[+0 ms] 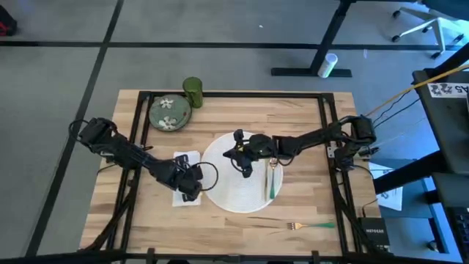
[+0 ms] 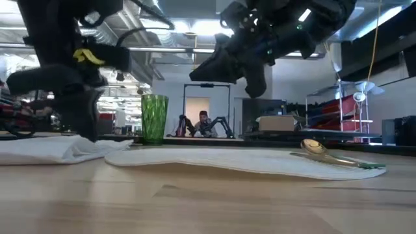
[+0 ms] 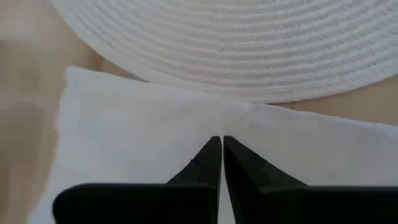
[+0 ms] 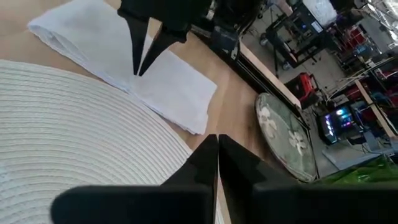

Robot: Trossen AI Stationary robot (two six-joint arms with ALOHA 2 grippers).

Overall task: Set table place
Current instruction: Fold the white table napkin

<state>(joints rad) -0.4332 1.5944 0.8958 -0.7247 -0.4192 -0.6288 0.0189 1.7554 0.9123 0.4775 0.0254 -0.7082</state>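
My left gripper [image 1: 192,192], fingers pressed together, sits on the white cloth napkin [image 1: 185,178] beside the round woven placemat [image 1: 242,192]. My right gripper [image 1: 244,170], also closed, hovers over that placemat, mid-table [image 1: 220,227].

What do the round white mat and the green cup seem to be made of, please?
The round mat looks like woven cord or fibre, matte white: concentric coiled ridges show. The green cup looks like translucent glass or plastic, glossy; light passes through its textured wall, so I cannot tell which.

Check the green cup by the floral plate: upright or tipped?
Upright. The low view shows the green cup standing vertically on the table, rim at top; the high view shows its round mouth beside the floral plate.
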